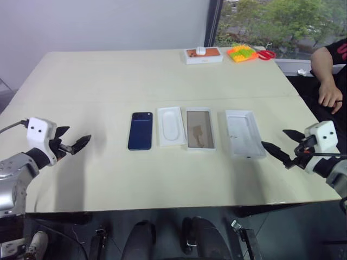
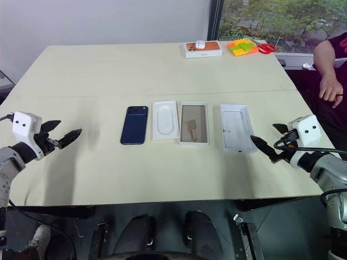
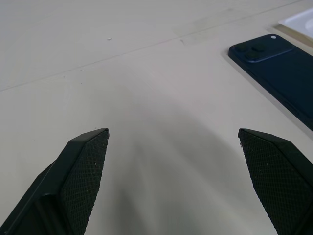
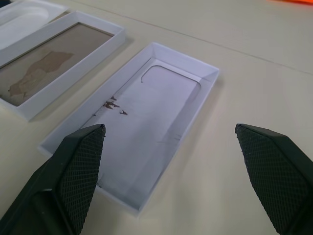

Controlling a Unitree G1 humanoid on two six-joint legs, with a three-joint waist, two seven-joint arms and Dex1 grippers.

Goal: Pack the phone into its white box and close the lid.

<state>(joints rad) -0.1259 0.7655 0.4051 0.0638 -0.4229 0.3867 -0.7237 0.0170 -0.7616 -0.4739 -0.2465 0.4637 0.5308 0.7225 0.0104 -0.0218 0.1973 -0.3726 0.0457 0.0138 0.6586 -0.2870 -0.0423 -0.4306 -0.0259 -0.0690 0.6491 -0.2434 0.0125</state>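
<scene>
Overhead, head camera: the table (image 1: 108,76) carries 4 flat items in 1 row. The phone (image 1: 140,130) lies flat, back up, camera cluster at its far corner. Just beside the phone, on its right, sits a white insert (image 1: 171,125) with an oval recess. 1 place further from the phone is a brown-floored tray (image 1: 200,129), white-walled and open side up. Furthest right from the phone is a white-floored tray (image 1: 244,133), also open side up. No printed top is visible, so I cannot tell which tray is box and which is lid. The insert and the brown-floored tray touch or all but touch.

The left gripper (image 1: 78,134) hovers left of the phone, well apart from it, jaws spread and empty. The right gripper (image 1: 274,137) hovers on the opposite side of the phone, just past the white-floored tray, jaws spread and empty.

Far beyond the phone: an orange-topped box (image 1: 203,54), a green-and-orange block toy (image 1: 242,52), red scissors (image 1: 265,54). A person's hand (image 1: 329,96) rests at the table's right edge.

Left wrist camera: both fingers (image 3: 83,171) are wide apart over bare table, with the phone's camera end ahead.

Right wrist camera: the fingers (image 4: 73,171) are splayed, with the white-floored tray ahead to the left, partly hidden by the left finger.
</scene>
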